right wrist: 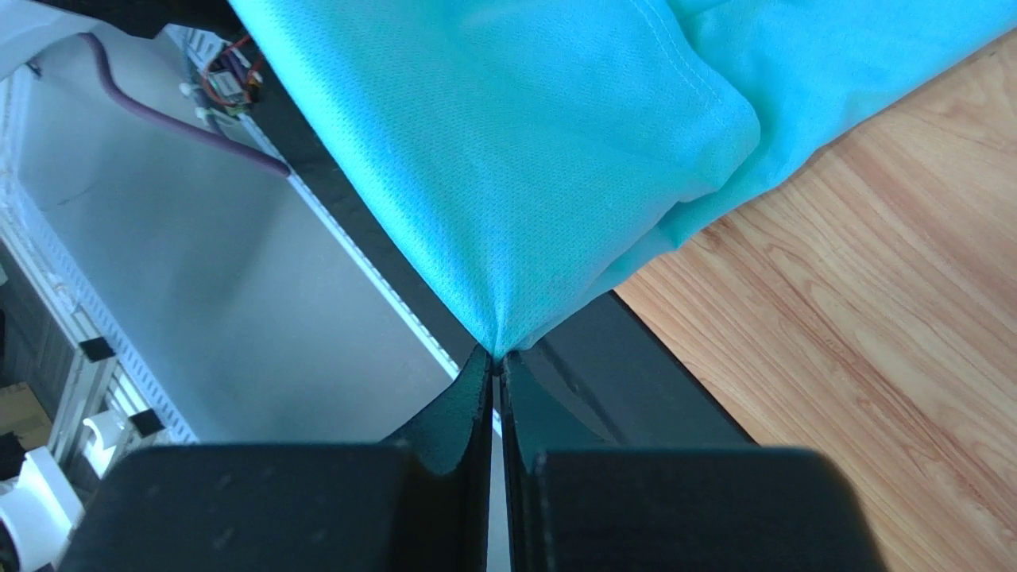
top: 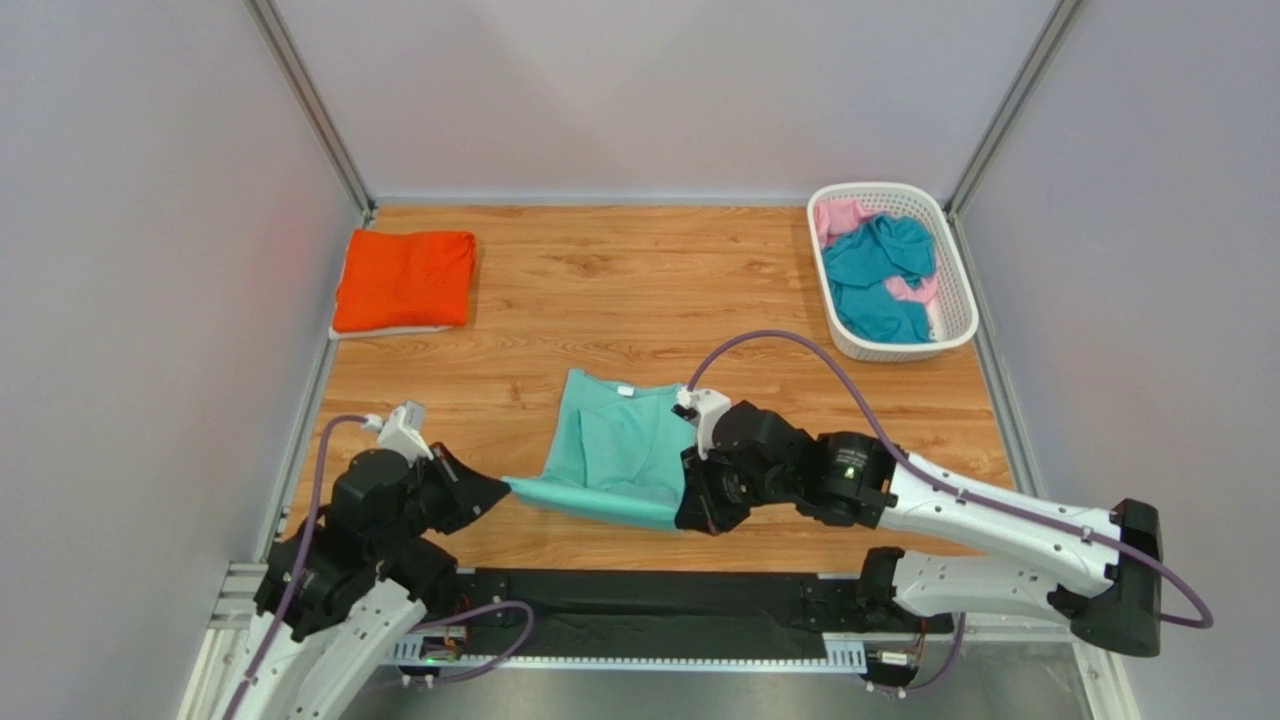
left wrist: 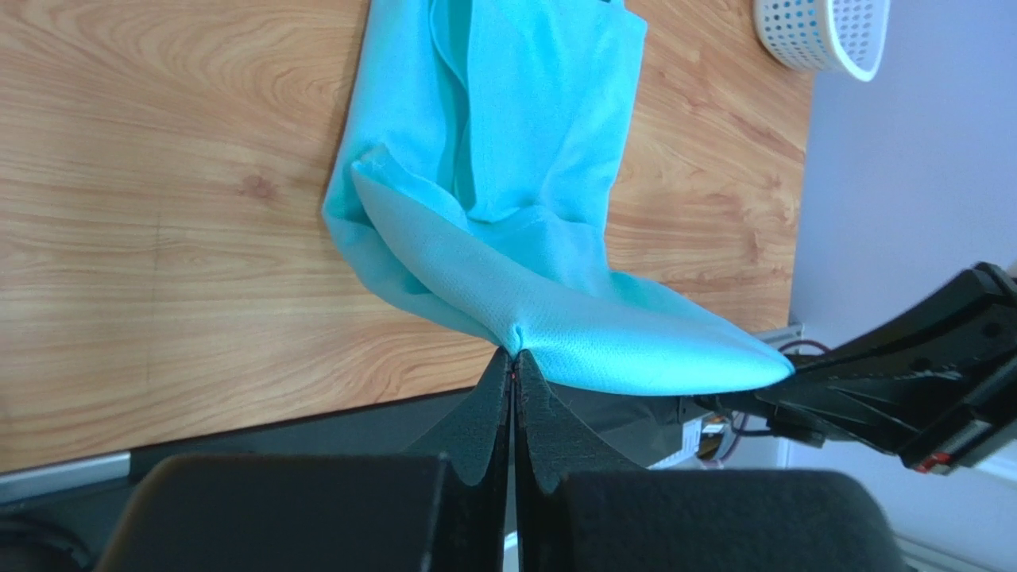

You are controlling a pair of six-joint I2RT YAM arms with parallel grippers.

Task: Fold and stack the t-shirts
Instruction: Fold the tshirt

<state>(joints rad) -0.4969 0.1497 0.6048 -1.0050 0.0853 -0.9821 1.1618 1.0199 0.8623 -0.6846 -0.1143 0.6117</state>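
A light mint-green t-shirt [top: 616, 443] lies partly folded near the table's front middle. My left gripper [top: 504, 488] is shut on its near left corner, seen pinched in the left wrist view [left wrist: 513, 355]. My right gripper [top: 688, 518] is shut on its near right corner, seen pinched in the right wrist view [right wrist: 495, 353]. The near hem [left wrist: 645, 340] is stretched between them, lifted off the wood. A folded orange t-shirt [top: 404, 279] lies at the far left. Teal [top: 879, 278] and pink [top: 842, 219] t-shirts sit in the basket.
The white slotted basket [top: 947, 323] stands at the far right by the wall; its rim shows in the left wrist view [left wrist: 824, 36]. Grey walls enclose the wooden table [top: 631, 285]. A black strip [top: 646, 600] runs along the near edge.
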